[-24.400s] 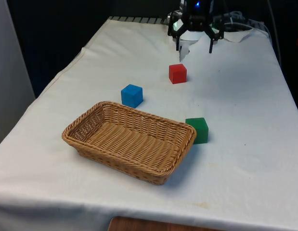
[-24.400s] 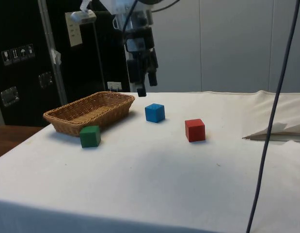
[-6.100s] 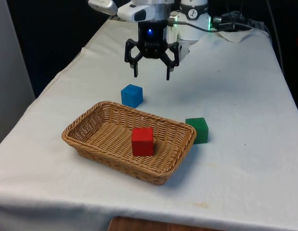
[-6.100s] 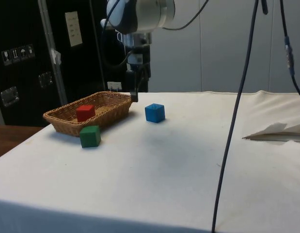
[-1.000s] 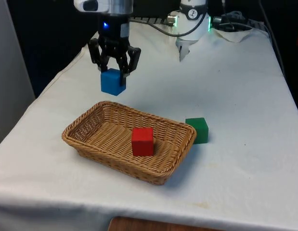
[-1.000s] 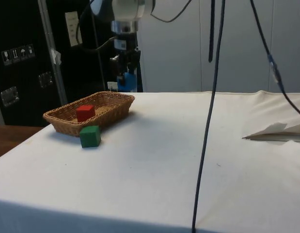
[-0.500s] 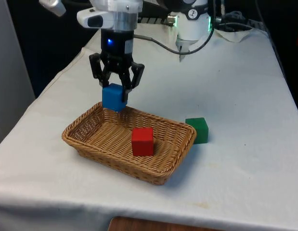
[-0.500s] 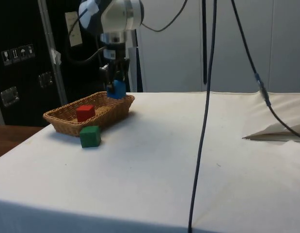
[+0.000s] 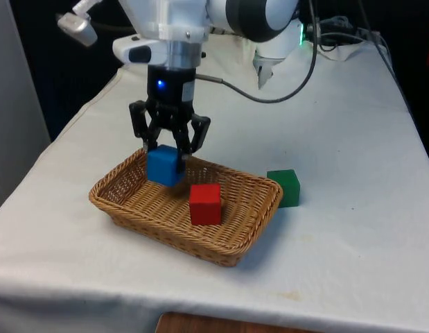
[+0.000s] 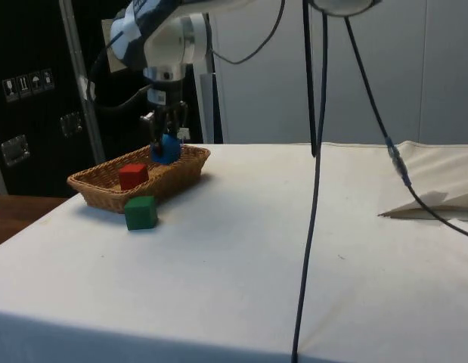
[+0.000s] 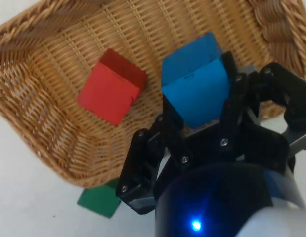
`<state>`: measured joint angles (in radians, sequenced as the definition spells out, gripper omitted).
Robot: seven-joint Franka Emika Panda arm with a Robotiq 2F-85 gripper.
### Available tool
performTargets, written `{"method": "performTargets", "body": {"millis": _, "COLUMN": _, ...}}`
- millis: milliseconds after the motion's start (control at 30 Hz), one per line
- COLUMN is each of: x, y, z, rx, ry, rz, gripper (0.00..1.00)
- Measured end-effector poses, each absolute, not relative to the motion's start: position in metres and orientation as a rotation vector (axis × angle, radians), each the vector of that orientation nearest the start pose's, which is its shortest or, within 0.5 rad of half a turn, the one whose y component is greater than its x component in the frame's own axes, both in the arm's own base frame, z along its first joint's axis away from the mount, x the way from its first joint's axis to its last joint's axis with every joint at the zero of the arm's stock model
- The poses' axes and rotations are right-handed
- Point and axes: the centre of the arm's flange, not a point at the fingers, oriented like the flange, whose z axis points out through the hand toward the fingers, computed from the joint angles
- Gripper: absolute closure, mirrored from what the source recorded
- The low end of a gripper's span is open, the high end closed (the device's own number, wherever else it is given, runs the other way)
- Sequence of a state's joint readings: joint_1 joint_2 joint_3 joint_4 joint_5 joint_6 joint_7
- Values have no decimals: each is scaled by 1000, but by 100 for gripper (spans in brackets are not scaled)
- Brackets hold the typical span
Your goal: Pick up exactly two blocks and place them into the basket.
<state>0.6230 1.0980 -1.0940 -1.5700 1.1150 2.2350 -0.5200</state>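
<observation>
Wrist view | gripper (image 11: 195,111) clamps blue block (image 11: 195,86) | green block (image 11: 100,200) half-hidden behind basket (image 11: 49,123)

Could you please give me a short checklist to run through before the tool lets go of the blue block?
1. Blue block gripped by the tool: ok, both fingers clamp its sides.
2. Block over the basket interior: ok in the wrist view, wicker lies beneath it.
3. Drop spot free of the red block: ok, red lies beside it, apart.
4. Block low enough to release: ok, it hangs a little over the basket floor.
5. Count after release equals two: ok, one block already inside.
6. Green block left outside: ok, on the cloth beside the rim.
</observation>
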Motion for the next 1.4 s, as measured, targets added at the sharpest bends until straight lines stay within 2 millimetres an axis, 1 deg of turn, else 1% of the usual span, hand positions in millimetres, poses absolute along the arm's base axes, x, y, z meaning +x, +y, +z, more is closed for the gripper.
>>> {"method": "performTargets", "body": {"millis": 100, "x": 696, "y": -144, "z": 226, "rx": -3186, "ry": 373, "rz": -377, "gripper": 100}}
{"method": "performTargets", "body": {"millis": 233, "x": 695, "y": -145, "z": 215, "rx": -3177, "ry": 378, "rz": -376, "gripper": 100}}
{"method": "performTargets", "body": {"millis": 367, "x": 695, "y": -145, "z": 217, "rx": -3179, "ry": 377, "rz": -380, "gripper": 100}}
{"method": "performTargets", "body": {"millis": 400, "x": 696, "y": -145, "z": 217, "rx": -3179, "ry": 377, "rz": -382, "gripper": 94}}
{"method": "performTargets", "body": {"millis": 433, "x": 696, "y": -145, "z": 218, "rx": -3180, "ry": 376, "rz": -384, "gripper": 85}}
{"method": "performTargets", "body": {"millis": 467, "x": 696, "y": -145, "z": 220, "rx": -3180, "ry": 376, "rz": -386, "gripper": 66}}
{"method": "performTargets", "body": {"millis": 567, "x": 696, "y": -145, "z": 221, "rx": -3181, "ry": 375, "rz": -388, "gripper": 36}}
{"method": "performTargets", "body": {"millis": 600, "x": 696, "y": -145, "z": 221, "rx": -3181, "ry": 375, "rz": -388, "gripper": 21}}
{"method": "performTargets", "body": {"millis": 633, "x": 696, "y": -145, "z": 221, "rx": -3182, "ry": 376, "rz": -389, "gripper": 21}}
{"method": "performTargets", "body": {"millis": 700, "x": 696, "y": -145, "z": 221, "rx": -3181, "ry": 376, "rz": -388, "gripper": 3}}
{"method": "performTargets", "body": {"millis": 767, "x": 696, "y": -145, "z": 221, "rx": -3182, "ry": 375, "rz": -389, "gripper": 0}}
{"method": "performTargets", "body": {"millis": 967, "x": 696, "y": -145, "z": 222, "rx": -3183, "ry": 377, "rz": -389, "gripper": 0}}
{"method": "performTargets", "body": {"millis": 1033, "x": 696, "y": -145, "z": 224, "rx": -3185, "ry": 375, "rz": -396, "gripper": 0}}
{"method": "performTargets", "body": {"millis": 1100, "x": 696, "y": -144, "z": 231, "rx": -3183, "ry": 374, "rz": -395, "gripper": 0}}
{"method": "performTargets", "body": {"millis": 1133, "x": 695, "y": -142, "z": 239, "rx": -3182, "ry": 372, "rz": -396, "gripper": 0}}
{"method": "performTargets", "body": {"millis": 1167, "x": 694, "y": -139, "z": 243, "rx": -3179, "ry": 370, "rz": -396, "gripper": 0}}
{"method": "performTargets", "body": {"millis": 1200, "x": 694, "y": -139, "z": 243, "rx": -3179, "ry": 370, "rz": -396, "gripper": 0}}
{"method": "performTargets", "body": {"millis": 1300, "x": 690, "y": -133, "z": 256, "rx": -3177, "ry": 367, "rz": -397, "gripper": 0}}
{"method": "performTargets", "body": {"millis": 1333, "x": 687, "y": -129, "z": 263, "rx": -3176, "ry": 366, "rz": -396, "gripper": 0}}
{"method": "performTargets", "body": {"millis": 1400, "x": 685, "y": -127, "z": 266, "rx": -3175, "ry": 363, "rz": -393, "gripper": 0}}
